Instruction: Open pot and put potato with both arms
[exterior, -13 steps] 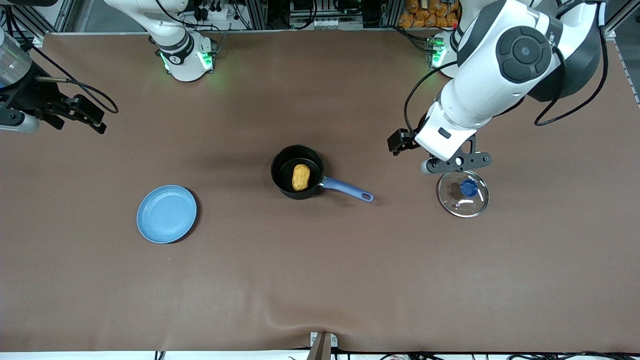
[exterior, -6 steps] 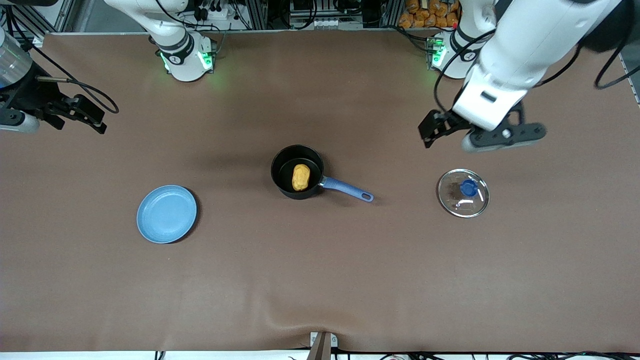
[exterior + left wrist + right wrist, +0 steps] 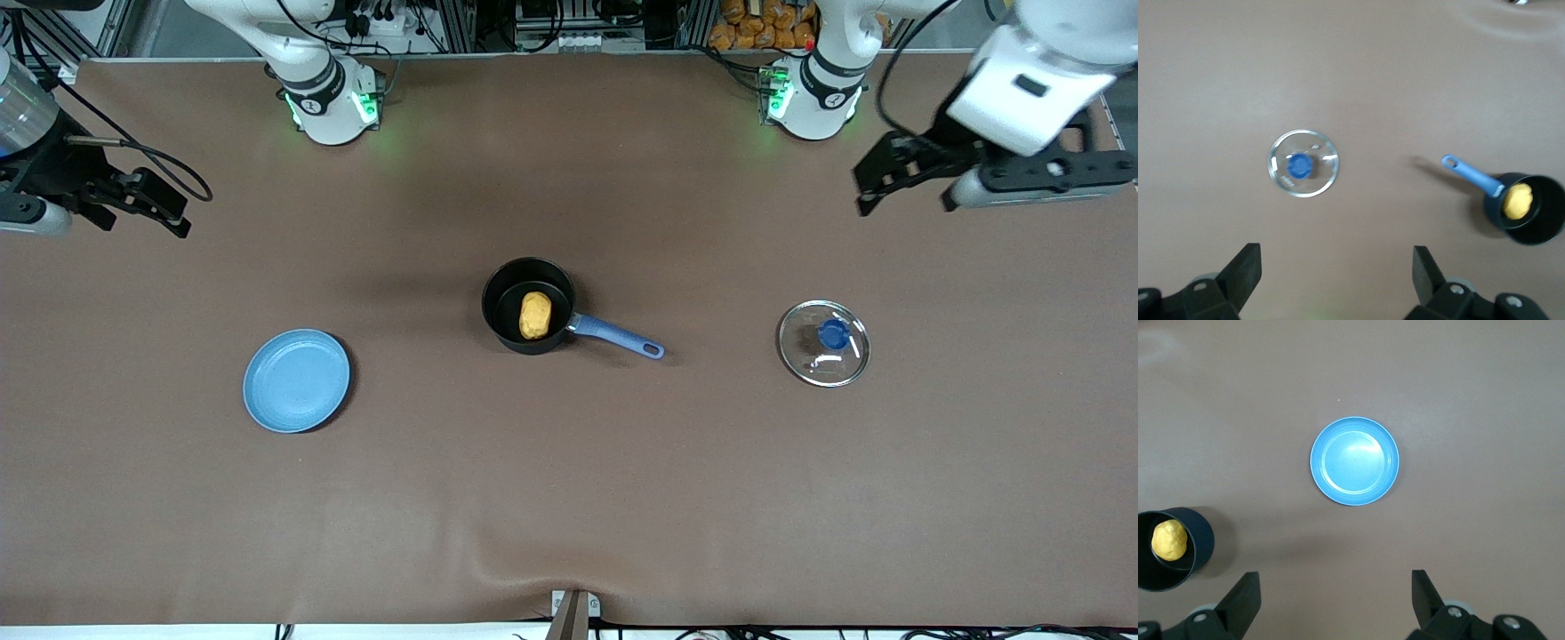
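The black pot (image 3: 498, 300) stands open in the middle of the table, its blue handle (image 3: 618, 337) pointing toward the left arm's end. The yellow-orange potato (image 3: 534, 316) lies inside the pot. The glass lid (image 3: 823, 343) with its blue knob lies flat on the table toward the left arm's end, apart from the pot. My left gripper (image 3: 1038, 175) is open and empty, up in the air over the table's edge at that end; its wrist view shows the lid (image 3: 1303, 163), pot (image 3: 1538, 230) and potato (image 3: 1517, 201) below the gripper (image 3: 1337, 258). My right gripper (image 3: 25, 213) waits open and empty over the right arm's end.
A flat blue plate (image 3: 297, 380) lies empty toward the right arm's end, nearer to the front camera than the pot; it also shows in the right wrist view (image 3: 1355, 461), with the pot (image 3: 1201, 547) and potato (image 3: 1169, 540) beside it. Brown mat covers the table.
My left gripper has risen from an already high place and swung toward the left arm's end of the table. The lid, pot, potato and right arm have not moved.
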`<state>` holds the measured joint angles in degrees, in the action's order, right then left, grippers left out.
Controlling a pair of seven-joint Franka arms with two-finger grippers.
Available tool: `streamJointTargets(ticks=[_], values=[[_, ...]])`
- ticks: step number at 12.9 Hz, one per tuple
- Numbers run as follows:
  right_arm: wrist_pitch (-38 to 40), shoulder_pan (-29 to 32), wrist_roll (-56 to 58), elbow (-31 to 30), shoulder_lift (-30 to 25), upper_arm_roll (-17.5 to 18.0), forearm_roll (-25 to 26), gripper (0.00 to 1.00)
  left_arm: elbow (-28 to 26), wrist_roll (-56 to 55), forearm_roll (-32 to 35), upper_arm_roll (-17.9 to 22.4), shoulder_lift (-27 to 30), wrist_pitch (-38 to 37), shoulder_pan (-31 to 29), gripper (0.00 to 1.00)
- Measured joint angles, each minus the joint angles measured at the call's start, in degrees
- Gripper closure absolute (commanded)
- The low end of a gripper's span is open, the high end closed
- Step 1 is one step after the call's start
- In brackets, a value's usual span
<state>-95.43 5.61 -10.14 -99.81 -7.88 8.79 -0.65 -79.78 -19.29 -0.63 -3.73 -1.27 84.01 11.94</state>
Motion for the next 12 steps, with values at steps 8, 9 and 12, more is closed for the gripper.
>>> streamJointTargets(ticks=[8, 9, 12], values=[[0.01, 0.0, 0.0, -0.01, 0.0, 0.12, -0.04, 0.0, -9.21, 10.35, 0.0, 3.07, 7.08, -0.37, -4.87, 0.0], [0.01, 0.0, -0.02, -0.01, 0.0, 0.16, -0.04, 0.0, -11.32, 11.03, 0.0, 2.32, 8.58, 0.44, -6.08, 0.0], [0.01, 0.0, -0.13, -0.01, 0.0, 0.31, -0.06, 0.0, -15.08, 11.33, 0.0, 0.65, 11.81, 1.51, -7.62, 0.0]])
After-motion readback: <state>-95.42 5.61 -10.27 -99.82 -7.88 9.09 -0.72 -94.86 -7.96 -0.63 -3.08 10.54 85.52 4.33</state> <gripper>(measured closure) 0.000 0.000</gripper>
